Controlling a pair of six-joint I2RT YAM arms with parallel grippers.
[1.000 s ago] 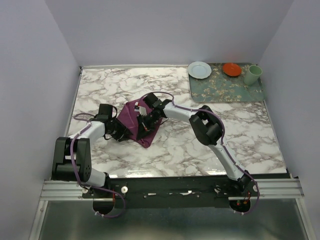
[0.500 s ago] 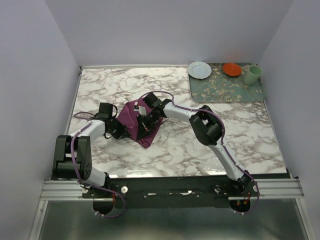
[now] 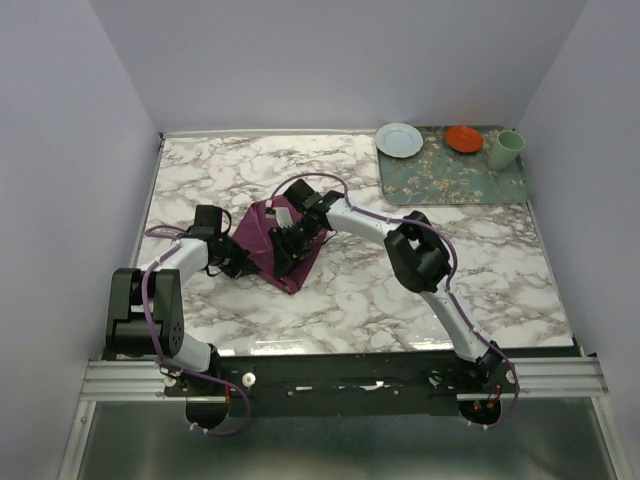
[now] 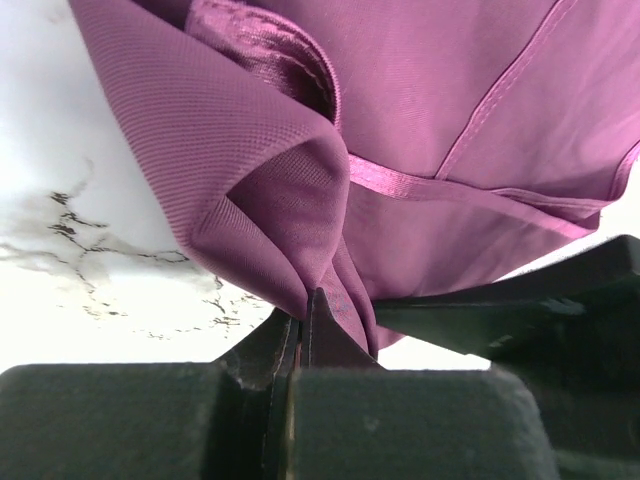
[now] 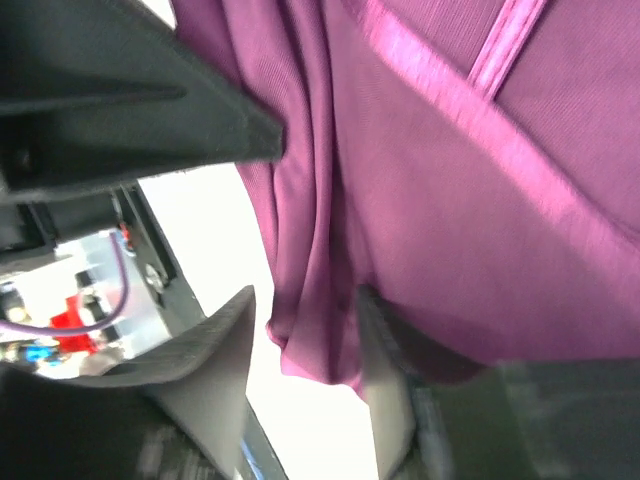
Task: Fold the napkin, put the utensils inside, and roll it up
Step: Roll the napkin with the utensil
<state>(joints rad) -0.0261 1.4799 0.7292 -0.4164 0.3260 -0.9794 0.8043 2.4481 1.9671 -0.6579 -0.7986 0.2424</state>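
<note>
The plum-purple napkin [image 3: 262, 233] lies folded and bunched on the marble table, left of centre. My left gripper [image 3: 238, 264] is at its left corner, shut on a pinched fold of the napkin [image 4: 430, 120] right at the fingertips [image 4: 312, 312]. My right gripper [image 3: 291, 247] reaches in from the right and stands open. A hanging fold of the napkin [image 5: 450, 200] droops between its fingers [image 5: 228, 330] without being clamped. The utensils are hidden from every view.
A green floral mat [image 3: 455, 172] lies at the back right with a pale blue plate [image 3: 399, 139], an orange dish [image 3: 464, 138] and a green cup [image 3: 505, 149]. Walls close in the table on the left, back and right.
My left gripper closed on the napkin's left corner. My right gripper, shut a moment ago, has opened and let go of the cloth, shifting slightly up.
</note>
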